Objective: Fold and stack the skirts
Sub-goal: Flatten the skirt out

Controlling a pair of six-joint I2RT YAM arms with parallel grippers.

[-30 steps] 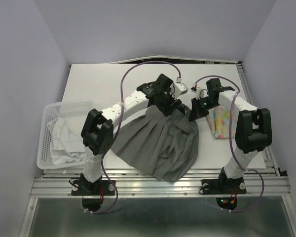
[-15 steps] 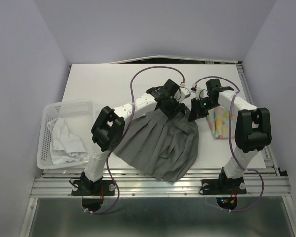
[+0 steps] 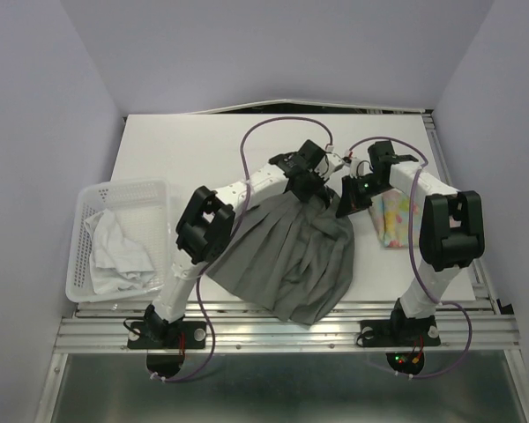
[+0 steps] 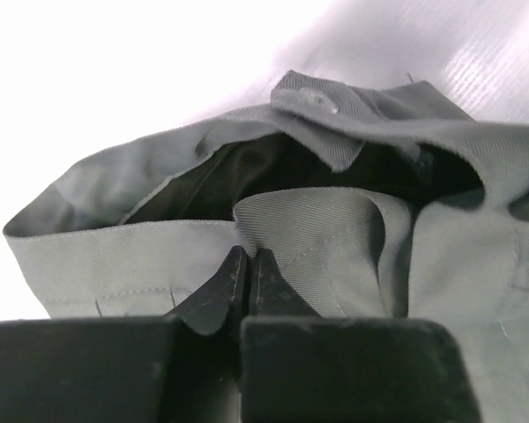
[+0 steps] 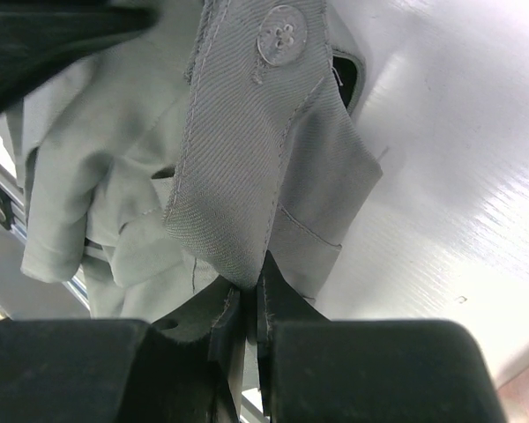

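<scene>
Left gripper [image 4: 244, 280] clamped on the waistband [image 4: 141, 256] of the grey pleated skirt [image 3: 286, 256]; right gripper [image 5: 249, 295] pinches the same band below its button [image 5: 282, 35]. Likely best: draw both pinches apart evenly, band taut, lift low so pleats don't bunch. Skirt fans toward the near edge of the white counter [image 3: 185, 150]. Floral skirt [image 3: 397, 216] just right, white skirt [image 3: 115, 251] in basket [image 3: 115, 189] left. Lilac walls [image 3: 44, 106] close in.

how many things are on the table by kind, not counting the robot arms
skirts: 3 (grey pleated skirt, pastel floral skirt, white skirt lying in the basket)
baskets: 1 (slatted white basket)
total: 4
</scene>
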